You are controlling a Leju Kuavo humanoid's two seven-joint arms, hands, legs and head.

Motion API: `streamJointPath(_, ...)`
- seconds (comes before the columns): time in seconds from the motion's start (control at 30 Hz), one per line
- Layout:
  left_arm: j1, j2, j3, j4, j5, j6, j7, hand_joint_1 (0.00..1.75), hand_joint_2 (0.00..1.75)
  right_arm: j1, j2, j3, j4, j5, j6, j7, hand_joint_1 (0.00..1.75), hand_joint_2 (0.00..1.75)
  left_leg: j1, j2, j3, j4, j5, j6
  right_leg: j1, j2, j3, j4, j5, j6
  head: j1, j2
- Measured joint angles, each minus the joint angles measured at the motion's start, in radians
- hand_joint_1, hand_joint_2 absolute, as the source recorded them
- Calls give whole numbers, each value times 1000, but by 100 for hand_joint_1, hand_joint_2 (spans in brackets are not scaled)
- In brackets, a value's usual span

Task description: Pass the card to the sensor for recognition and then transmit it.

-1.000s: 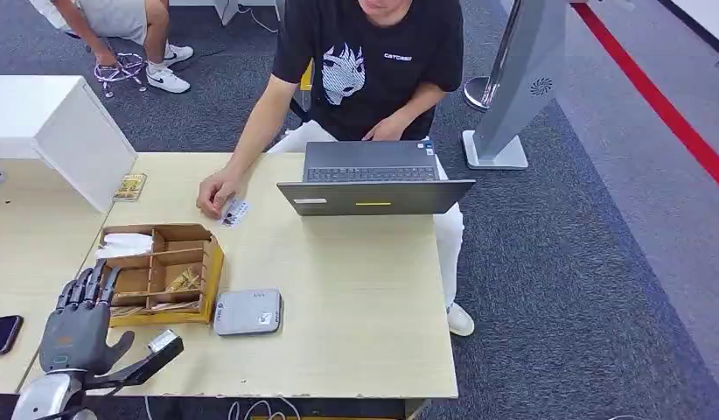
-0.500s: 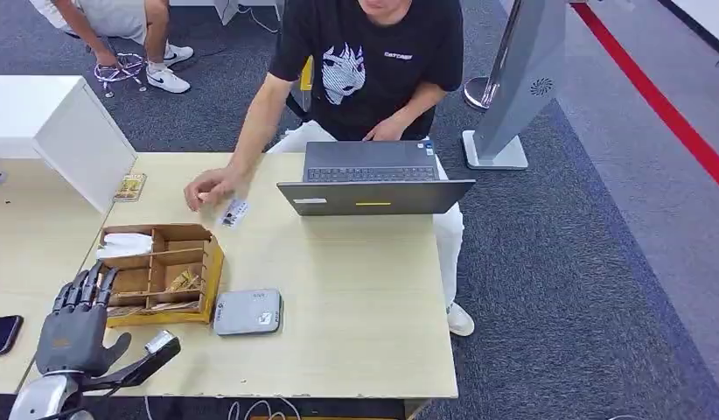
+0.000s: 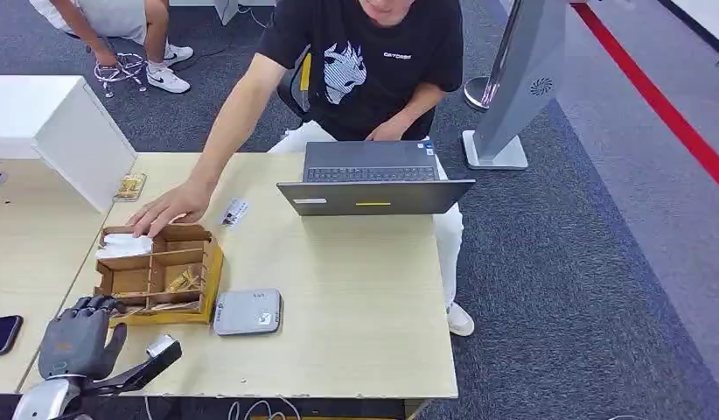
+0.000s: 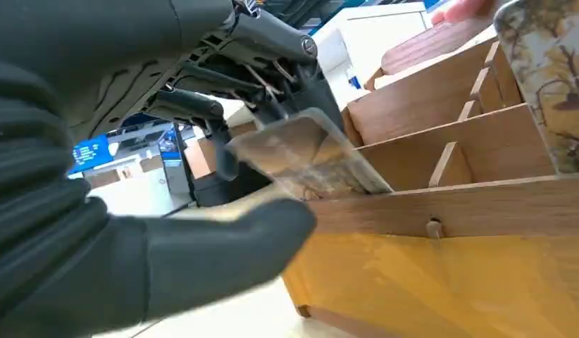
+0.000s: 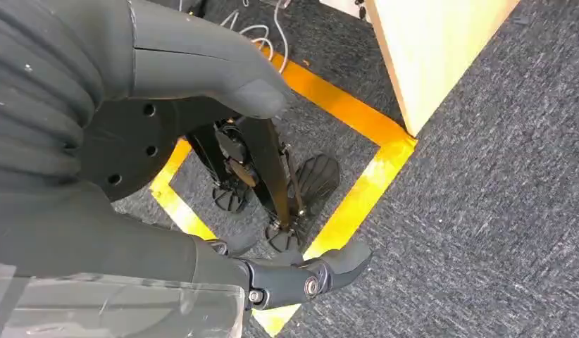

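Observation:
My left hand (image 3: 76, 339) sits at the near left corner of the wooden divided box (image 3: 207, 271), its fingers curled over the box's rim. In the left wrist view the hand (image 4: 132, 232) pinches a clear-sleeved card (image 4: 308, 158) between the dark fingers (image 4: 202, 105) and the thumb, at the box's (image 4: 441, 211) near compartment. The grey sensor pad (image 3: 247, 312) lies on the table just right of the box. My right hand (image 5: 132, 162) hangs over the floor beside the table, fingers apart and holding nothing.
A seated person reaches a hand (image 3: 168, 208) to the box's far left corner. Another card (image 3: 235, 212) lies on the table (image 3: 356, 297) near an open laptop (image 3: 373, 179). A white block (image 3: 63, 131) stands far left, a phone (image 3: 2, 332) near left.
My left hand's fingers went from spread and raised to curled down at the box. The person's hand left the card on the table and moved to the box's far corner.

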Motion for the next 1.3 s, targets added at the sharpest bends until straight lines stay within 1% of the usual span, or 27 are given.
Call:
streamJointPath(0.97, -9, 0, 1, -9, 1, -1, 0, 175, 175, 0, 0, 0, 2, 2, 8, 5, 0, 175, 0, 0, 1, 0, 0, 0, 0, 0, 0, 0, 0, 0, 0, 0)
streamJointPath(1.0, -10, 0, 1, -11, 0, 4, 0, 175, 175, 0, 0, 0, 3, 3, 8, 6, 0, 175, 0, 0, 1, 0, 0, 0, 0, 0, 0, 0, 0, 0, 0, 0)
streamJointPath(1.03, -12, 0, 1, -18, 0, 26, -5, 175, 175, 0, 0, 0, 3, 10, 10, 8, 0, 175, 0, 0, 1, 0, 0, 0, 0, 0, -1, 0, 0, 0, 0, 0)
streamJointPath(1.07, -21, 1, 1, -34, 0, 72, -16, 175, 175, 0, 0, 0, 3, 17, 12, 10, 0, 175, 0, 0, 1, 1, 1, 0, 0, 0, -2, 0, 0, 0, 0, 0)
streamJointPath(1.1, -42, 2, 0, -66, 0, 89, -16, 175, 175, 0, -1, 0, 3, 24, 15, 16, 0, 175, 1, 0, -1, 2, 2, 1, 1, 0, -5, 0, 1, 0, 0, 0)
streamJointPath(1.13, -82, 6, -1, -117, 6, 51, -3, 175, 175, 0, -2, 0, 4, 29, 16, 19, 0, 175, 2, -4, -4, 2, 3, 0, 2, -3, -5, 0, 2, 1, 0, 0)
streamJointPath(1.2, -179, 13, -4, -195, 23, -75, 18, 175, 175, -5, -5, 2, 5, 30, 16, 25, 0, 175, 3, -7, -7, 2, 5, 0, 2, -6, -4, 0, 4, 1, 2, 0)
streamJointPath(1.23, -216, 16, -5, -231, 31, -111, 25, 175, 175, -7, -5, 2, 5, 31, 16, 25, 0, 175, 3, -7, -6, 2, 5, 0, 2, -6, -4, 0, 5, 0, 2, 0)
streamJointPath(1.3, -255, 18, -8, -281, 37, -129, 30, 175, 175, -8, -6, 3, 6, 33, 13, 26, 0, 175, 3, -3, -5, 2, 5, -1, 2, -3, -4, 0, 6, -1, 0, 0)
